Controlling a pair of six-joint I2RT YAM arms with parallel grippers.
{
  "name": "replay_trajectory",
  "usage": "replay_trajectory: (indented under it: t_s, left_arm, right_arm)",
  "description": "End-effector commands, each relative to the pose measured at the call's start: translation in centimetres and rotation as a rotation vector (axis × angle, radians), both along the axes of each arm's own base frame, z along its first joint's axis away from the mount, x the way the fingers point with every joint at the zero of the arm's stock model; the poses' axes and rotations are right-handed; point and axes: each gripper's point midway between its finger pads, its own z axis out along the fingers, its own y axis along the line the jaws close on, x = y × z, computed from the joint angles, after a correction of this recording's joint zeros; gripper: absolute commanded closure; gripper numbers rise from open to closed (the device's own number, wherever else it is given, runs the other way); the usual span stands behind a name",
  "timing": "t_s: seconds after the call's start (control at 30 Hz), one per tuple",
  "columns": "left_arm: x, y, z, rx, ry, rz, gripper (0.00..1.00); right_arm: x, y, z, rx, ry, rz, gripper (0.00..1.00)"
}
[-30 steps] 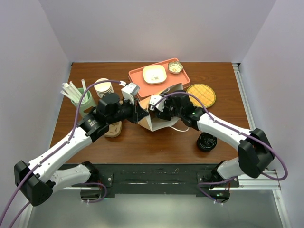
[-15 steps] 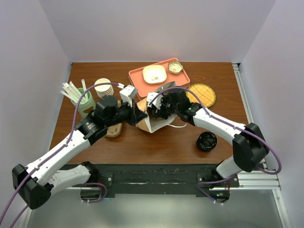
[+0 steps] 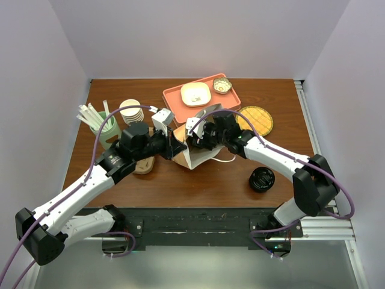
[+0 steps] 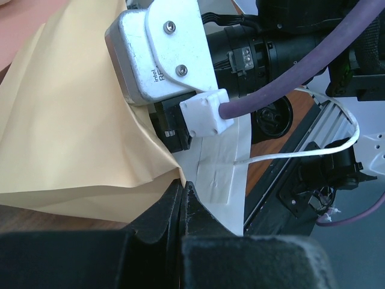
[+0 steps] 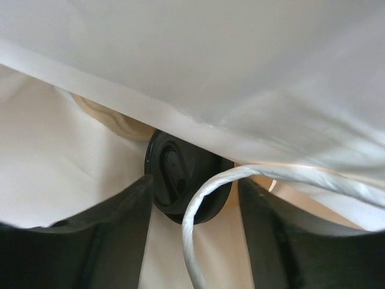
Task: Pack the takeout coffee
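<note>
Looking down from the overhead camera, I see both arms meet at the brown paper bag [image 3: 201,159] in the middle of the dark wooden table [image 3: 210,186]; the left gripper [image 4: 182,201] has its jaws pressed together on the bag's near-left edge, pinching the paper. The right gripper [image 5: 192,180] reaches into the bag's mouth from the right; its jaws stand partly apart, one finger on each side of the takeout coffee [image 5: 171,174], a small cup with a round black plastic lid that faces the wrist camera from inside the bag. The finger edges lie right at the lid's rim, and I cannot tell whether they grip it; the bag's white cord handle [image 5: 187,229] loops across in front of the lid. Far of the bag sits an orange rectangular tray [image 3: 174,96]; a stack of cream paper cups [image 3: 131,110] stands at far left; a squat black round piece [image 3: 262,179] lies near right of the bag.
</note>
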Motion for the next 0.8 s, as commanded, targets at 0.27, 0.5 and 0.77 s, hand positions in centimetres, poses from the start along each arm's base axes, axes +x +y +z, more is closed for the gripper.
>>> replay_trajectory:
  t_s: [0.27,0.5,0.77]
  left_arm:
    - [-1.2,-0.9,2.6,-0.069,-0.043,-0.065,1.00]
    - [-1.2,-0.7,2.5,-0.065,-0.041,-0.056,1.00]
    - [-0.8,-0.3,2.1,-0.038,-0.033,-0.029,1.00]
  right_arm:
    - [0.6,-1.4,-1.7,-0.067,0.019,-0.039,0.65]
    - [0.3,-2.0,-1.5,-0.093,0.012,-0.034,0.71]
    - [0.7,-2.7,1.2,-0.072,-0.033,-0.066,0.72]
